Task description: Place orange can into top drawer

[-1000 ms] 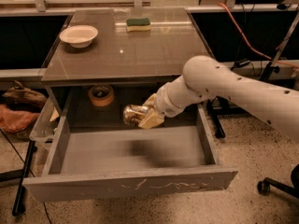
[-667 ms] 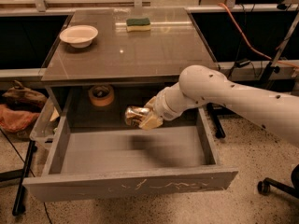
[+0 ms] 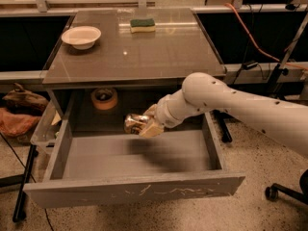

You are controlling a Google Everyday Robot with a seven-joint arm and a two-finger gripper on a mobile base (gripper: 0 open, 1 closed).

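Across the lower middle of the frame, the top drawer (image 3: 134,190) is standing pulled wide open below the table (image 3: 130,61), its grey floor showing bare. Just left of centre, the orange can (image 3: 135,122) is hanging on its side above the rear part of that drawer, not touching the floor. The gripper (image 3: 146,124) is sitting right beside it, fingers clamping the can, and the white arm (image 3: 231,105) is reaching in from the right edge. By this view the carrying appears mostly done; lowering the can and letting go are remaining. Around it, from the left: a reddish bundle (image 3: 18,121) is lying on the ground at the far left, a pale bowl (image 3: 81,36) is resting on the table at upper left, and a tan tape roll (image 3: 104,98) is sitting in the shadow under the tabletop, up and left of the can. A green-and-yellow sponge (image 3: 143,25) is lying at the table's far edge. Nothing seems to be blocking the drop, though the tabletop's front edge is hanging close above the arm.
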